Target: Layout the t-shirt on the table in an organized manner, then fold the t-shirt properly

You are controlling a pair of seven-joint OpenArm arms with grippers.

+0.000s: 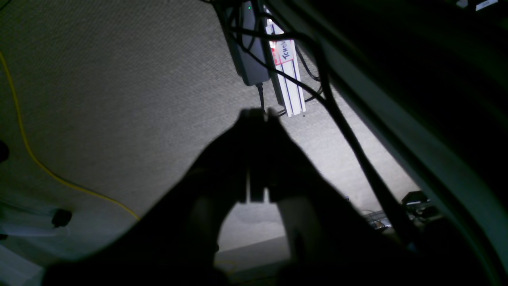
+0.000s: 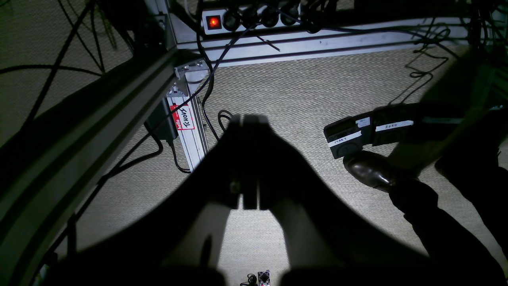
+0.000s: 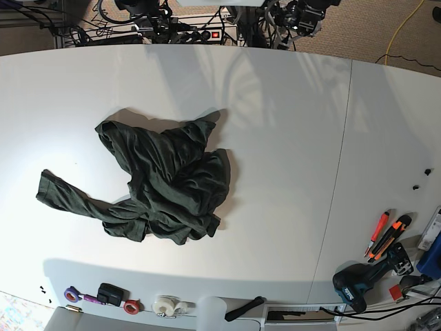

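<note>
**Garment lying crumpled, both arms hanging clear of the surface**

Fabric is bunching in a loose heap: the t-shirt [image 3: 165, 183], dark green and plain, is lying left of centre on the surface [image 3: 289, 138], with one sleeve trailing out toward the left edge and the body twisted over itself. Judging by its folds, it is light, limp and unlikely to slip much on the smooth top; it will probably drape and drag rather than hold any shape (a pinch through one layer only would be the aim). Sensible holds appear to be the trailing sleeve end and the raised corner at the top of the heap, near the shoulder or hem; which it is cannot be told.

Room for spreading is lying mostly to the right and above the heap, where the top is bare as far as the seam. Tape rolls [image 3: 148, 305] are lining the near edge, and cutters [image 3: 386, 234] and a drill [image 3: 362, 279] are crowding the lower right corner.

The left gripper [image 1: 260, 115] and right gripper [image 2: 248, 118] are pointing at the carpet, jaws pressed together, holding nothing.
</note>
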